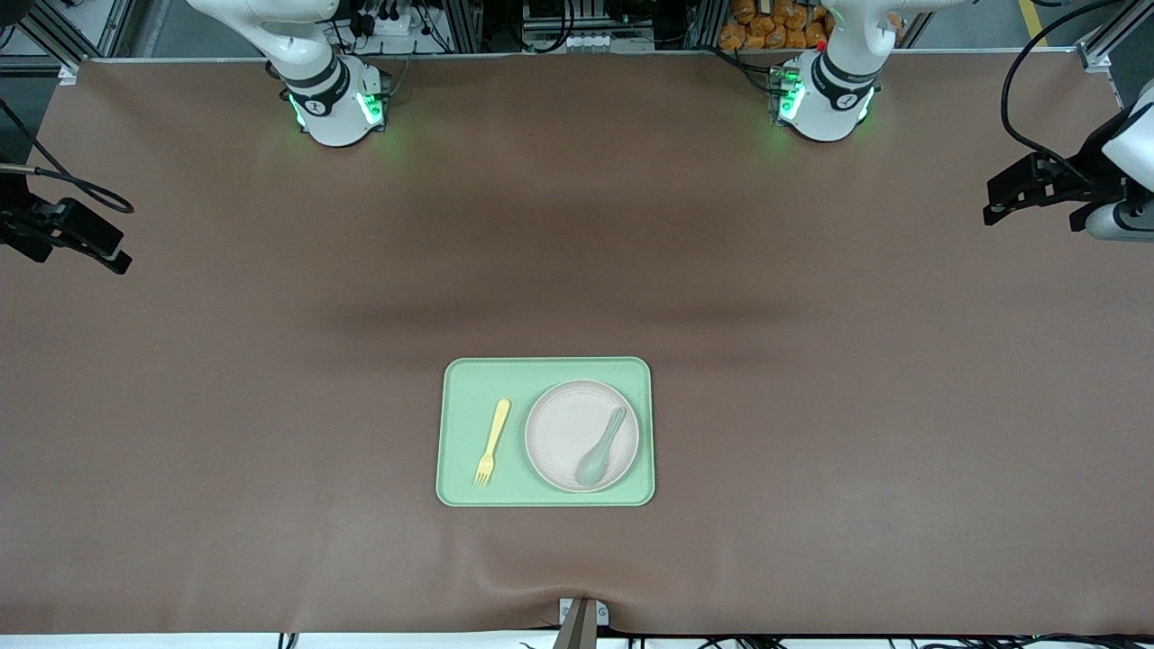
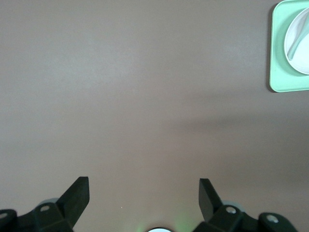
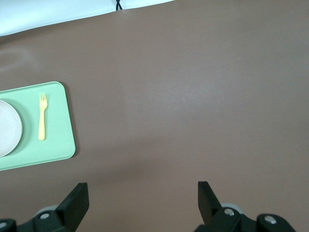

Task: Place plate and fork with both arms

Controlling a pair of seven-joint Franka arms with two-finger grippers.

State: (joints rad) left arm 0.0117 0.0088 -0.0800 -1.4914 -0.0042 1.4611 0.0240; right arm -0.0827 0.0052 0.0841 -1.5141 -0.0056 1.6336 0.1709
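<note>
The round off-white plate (image 1: 561, 429) lies on a light-green tray (image 1: 469, 383) in the part of the table nearer the front camera. The pale-yellow fork (image 1: 492, 442) lies flat on the tray beside the plate, toward the right arm's end. The left gripper (image 1: 1028, 203) hangs open and holds nothing over bare table at the left arm's end. The right gripper (image 1: 81, 234) hangs open and holds nothing at the right arm's end. Both are well away from the tray. The right wrist view shows the right gripper (image 3: 142, 189), fork (image 3: 43, 117) and plate (image 3: 7, 128). The left wrist view shows the left gripper (image 2: 144, 186), the plate (image 2: 300, 43) and a tray (image 2: 280, 72) corner.
A grey-green spoon (image 1: 602, 449) rests in the plate, bowl toward the front camera. Brown table cover (image 1: 577, 225) spreads wide round the tray on all sides. The two arm bases (image 1: 335, 104) (image 1: 825, 99) stand along the table's edge farthest from the front camera.
</note>
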